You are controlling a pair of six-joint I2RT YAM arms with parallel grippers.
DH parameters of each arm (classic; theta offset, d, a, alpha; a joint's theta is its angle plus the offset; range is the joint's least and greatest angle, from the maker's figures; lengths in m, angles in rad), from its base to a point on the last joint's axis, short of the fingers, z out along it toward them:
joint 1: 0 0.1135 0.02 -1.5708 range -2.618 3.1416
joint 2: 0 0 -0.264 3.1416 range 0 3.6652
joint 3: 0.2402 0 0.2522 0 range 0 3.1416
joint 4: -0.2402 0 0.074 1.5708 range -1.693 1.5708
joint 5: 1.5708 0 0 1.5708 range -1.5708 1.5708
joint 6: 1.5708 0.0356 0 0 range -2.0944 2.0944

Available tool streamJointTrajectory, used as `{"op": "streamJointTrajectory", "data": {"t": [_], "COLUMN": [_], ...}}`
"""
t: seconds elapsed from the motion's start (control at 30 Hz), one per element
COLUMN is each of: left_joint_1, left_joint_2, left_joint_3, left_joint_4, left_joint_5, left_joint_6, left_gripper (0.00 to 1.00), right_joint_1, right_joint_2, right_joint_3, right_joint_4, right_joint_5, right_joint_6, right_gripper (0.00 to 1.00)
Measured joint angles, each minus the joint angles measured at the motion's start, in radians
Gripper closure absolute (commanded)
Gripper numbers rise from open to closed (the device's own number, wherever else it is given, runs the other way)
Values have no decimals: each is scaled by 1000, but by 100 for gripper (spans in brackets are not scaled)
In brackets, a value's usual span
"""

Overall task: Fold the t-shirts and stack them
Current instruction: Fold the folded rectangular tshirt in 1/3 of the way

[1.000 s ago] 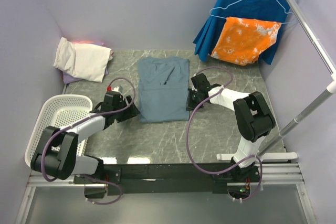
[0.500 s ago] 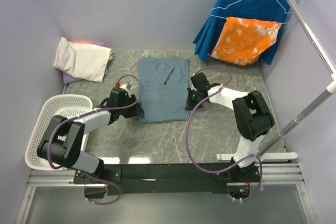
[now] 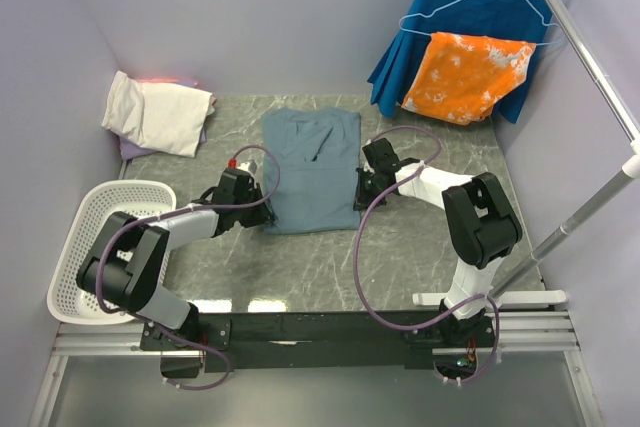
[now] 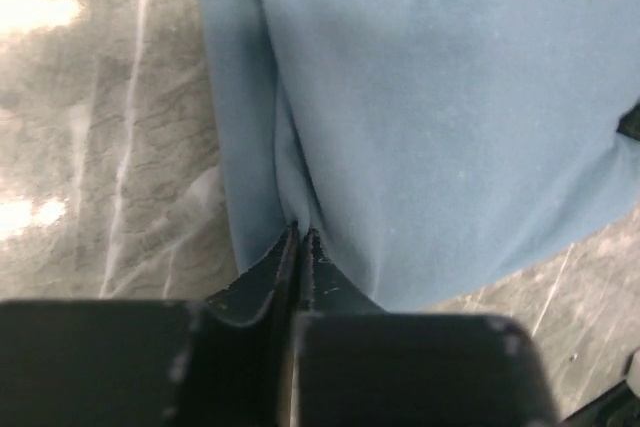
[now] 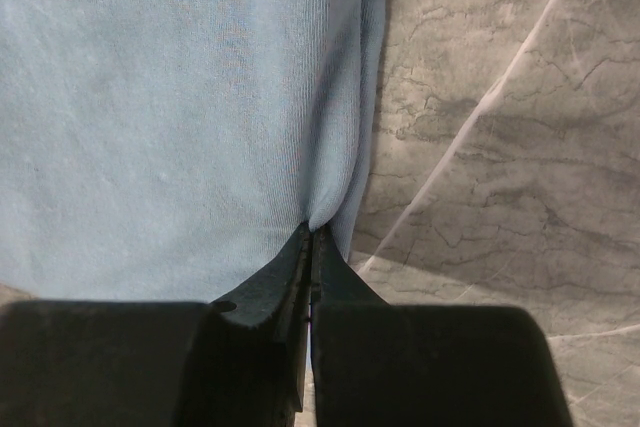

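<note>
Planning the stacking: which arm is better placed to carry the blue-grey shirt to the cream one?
Left, probably: the left gripper pinches the blue-grey shirt at its left edge, the side nearer the cream shirt.

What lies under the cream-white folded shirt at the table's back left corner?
A lavender shirt: only its edges show beneath the cream-white shirt, along the near and right sides. The rest is covered, so its fold cannot be judged.

Marble table (image 3: 410, 257) — blue-grey t-shirt (image 3: 310, 172) partly folded, cream t-shirt (image 3: 160, 112) far-left.
</note>
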Motion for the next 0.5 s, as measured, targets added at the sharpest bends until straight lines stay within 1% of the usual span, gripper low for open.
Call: {"op": "streamJointTrajectory", "data": {"t": [0.17,0.3,0.43,0.5], "left_joint_1": [-1,1,14,19], "left_joint_2": [-14,-97,-191,-209], "left_joint_3": [5,4,-11,-21], "left_joint_4": [-47,-103,-125,-139], "left_joint_5": [-73,-132,-156,-162], "left_joint_6": [-4,-19,-36,-45], "left_gripper": [99,99,99,99], "right_joint_1": [0,0,0,0], "right_joint_2": [2,5,5,6], "right_joint_3": [0,2,2,2], "right_joint_4": [1,0,0,0], "right_joint_5": [1,2,2,2], "right_joint_6": [1,2,5,9], "right_gripper": [99,99,99,99]}}
